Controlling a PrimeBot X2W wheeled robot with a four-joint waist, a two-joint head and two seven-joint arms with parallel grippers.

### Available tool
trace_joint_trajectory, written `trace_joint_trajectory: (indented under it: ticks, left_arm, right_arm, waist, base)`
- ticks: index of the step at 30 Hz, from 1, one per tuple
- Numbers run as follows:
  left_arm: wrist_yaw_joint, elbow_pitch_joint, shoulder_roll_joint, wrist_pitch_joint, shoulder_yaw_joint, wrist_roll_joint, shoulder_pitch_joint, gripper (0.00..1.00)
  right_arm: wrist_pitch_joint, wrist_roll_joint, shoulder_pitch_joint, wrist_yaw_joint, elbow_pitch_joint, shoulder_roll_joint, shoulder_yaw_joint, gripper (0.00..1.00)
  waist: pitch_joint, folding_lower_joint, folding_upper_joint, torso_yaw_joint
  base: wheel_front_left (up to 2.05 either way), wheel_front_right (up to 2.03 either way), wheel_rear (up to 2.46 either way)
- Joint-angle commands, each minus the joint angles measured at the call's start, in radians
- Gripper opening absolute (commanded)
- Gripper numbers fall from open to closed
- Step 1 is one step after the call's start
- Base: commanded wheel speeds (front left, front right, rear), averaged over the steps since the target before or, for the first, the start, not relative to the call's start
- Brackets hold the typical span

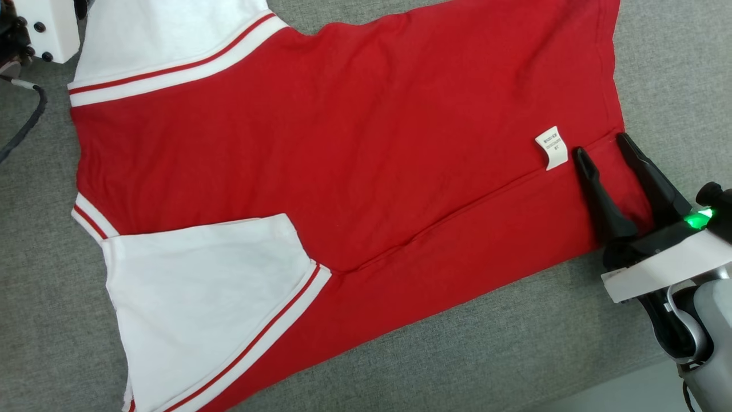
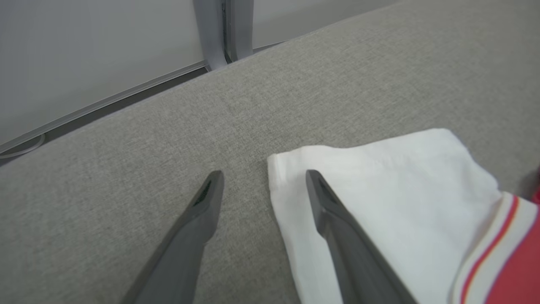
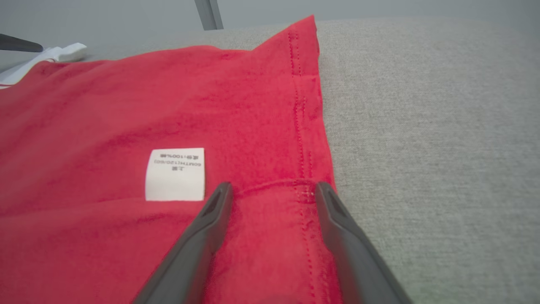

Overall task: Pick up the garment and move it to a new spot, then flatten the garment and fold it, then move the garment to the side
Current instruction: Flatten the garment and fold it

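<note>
A red garment (image 1: 343,143) with white sleeves lies spread on the grey padded surface (image 1: 514,320), its near long side folded over onto the body. One white sleeve (image 1: 211,297) lies folded inward at the lower left. A white label (image 1: 552,147) sits near the hem at the right. My right gripper (image 1: 599,144) is open, its fingers low over the folded red layer by the hem, just right of the label (image 3: 175,174). My left gripper (image 2: 265,173) is open and straddles the edge of the other white sleeve (image 2: 392,202), one finger over the sleeve and one over bare surface.
My left arm's white housing (image 1: 46,26) sits at the top left, with a dark cable (image 1: 26,120) trailing below it. The surface's edge (image 1: 629,383) runs along the lower right corner. A wall and a metal post (image 2: 223,29) stand beyond the far edge.
</note>
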State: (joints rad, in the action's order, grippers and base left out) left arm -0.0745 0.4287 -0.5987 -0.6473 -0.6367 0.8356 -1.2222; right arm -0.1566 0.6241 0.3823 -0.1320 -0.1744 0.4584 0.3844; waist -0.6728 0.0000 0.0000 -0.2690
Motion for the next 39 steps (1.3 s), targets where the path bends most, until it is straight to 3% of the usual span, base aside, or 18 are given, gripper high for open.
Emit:
trace_joint_trajectory:
  ticks: [1,5,7,8,9,11,17,21,27,32,39]
  left_arm:
    - [-0.006,0.011,-0.002,0.009,-0.003,-0.009,-0.017,1.0]
    - [-0.016,0.037,-0.007,0.022,-0.014,-0.023,-0.032,0.99]
    - [-0.019,0.049,-0.008,0.025,-0.016,-0.025,-0.037,0.73]
    - [-0.021,0.054,-0.009,0.024,-0.02,-0.028,-0.039,0.49]
    - [-0.021,0.058,-0.01,0.023,-0.022,-0.028,-0.041,0.37]
    - [-0.027,0.068,-0.009,0.014,-0.027,-0.019,-0.037,0.0]
    - [-0.043,0.056,-0.006,0.003,-0.04,0.019,-0.021,0.0]
    - [-0.05,0.035,-0.012,0.013,-0.049,0.04,-0.018,0.0]
    - [-0.054,-0.014,-0.015,0.018,-0.068,0.061,-0.017,0.0]
    - [-0.056,-0.078,-0.01,0.02,-0.087,0.085,-0.01,0.0]
    - [-0.057,-0.105,-0.026,0.033,-0.097,0.098,-0.002,0.0]
  right_arm:
    - [0.0,0.006,0.005,0.002,-0.016,0.001,0.009,1.0]
    - [-0.01,0.008,0.017,0.002,-0.032,0.003,0.023,1.0]
    - [-0.013,0.005,0.02,0.002,-0.036,0.005,0.029,1.0]
    - [-0.013,0.006,0.02,0.003,-0.036,0.005,0.03,1.0]
    - [-0.014,0.008,0.02,0.003,-0.035,0.005,0.031,1.0]
    - [-0.016,0.014,0.021,0.003,-0.031,0.007,0.031,1.0]
    - [0.021,0.042,0.065,0.002,0.005,0.03,0.007,1.0]
    - [0.13,-0.011,0.162,0.002,0.008,0.05,-0.028,1.0]
    - [0.3,-0.122,0.351,0.002,-0.028,-0.011,-0.066,1.0]
    - [0.436,-0.171,0.486,0.002,-0.179,-0.136,-0.083,1.0]
    - [0.449,-0.19,0.552,0.002,-0.386,-0.176,-0.14,1.0]
  waist:
    - [-0.003,0.0,0.0,-0.007]
    - [-0.007,0.0,0.0,-0.02]
    - [-0.008,0.0,0.0,-0.025]
    - [-0.008,0.0,0.0,-0.028]
    - [-0.009,0.0,0.0,-0.03]
    - [-0.01,0.0,0.0,-0.034]
    - [0.005,0.0,0.0,-0.04]
    - [0.038,0.0,0.0,-0.034]
    - [0.066,0.0,0.0,-0.003]
    - [0.069,0.0,0.0,0.054]
    - [0.061,0.0,0.0,0.081]
  base:
    - [0.0,0.0,0.0]
    - [0.0,0.0,0.0]
    - [0.0,0.0,0.0]
    - [0.0,0.0,0.0]
    - [0.0,0.0,0.0]
    - [0.0,0.0,0.0]
    - [0.0,0.0,0.0]
    - [0.0,0.0,0.0]
    - [0.0,0.0,0.0]
    - [0.0,0.0,0.0]
    - [0.0,0.0,0.0]
